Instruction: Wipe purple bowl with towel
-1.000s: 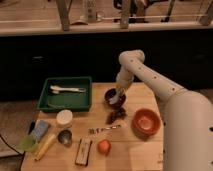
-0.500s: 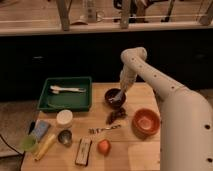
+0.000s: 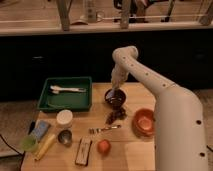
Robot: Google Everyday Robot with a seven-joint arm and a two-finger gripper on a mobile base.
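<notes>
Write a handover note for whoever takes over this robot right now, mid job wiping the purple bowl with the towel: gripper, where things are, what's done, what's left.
The gripper is down at the mouth of the purple bowl, on the arm coming in from the right.
The purple bowl stands upright on the wooden table, right of the green tray and up-left of the orange bowl.
The towel is visible; it is held in the gripper's tip in the bowl.
Done: gripper at the bowl; how far the wiping has got cannot be told.
Left: wipe the inside, lift clear.
</notes>
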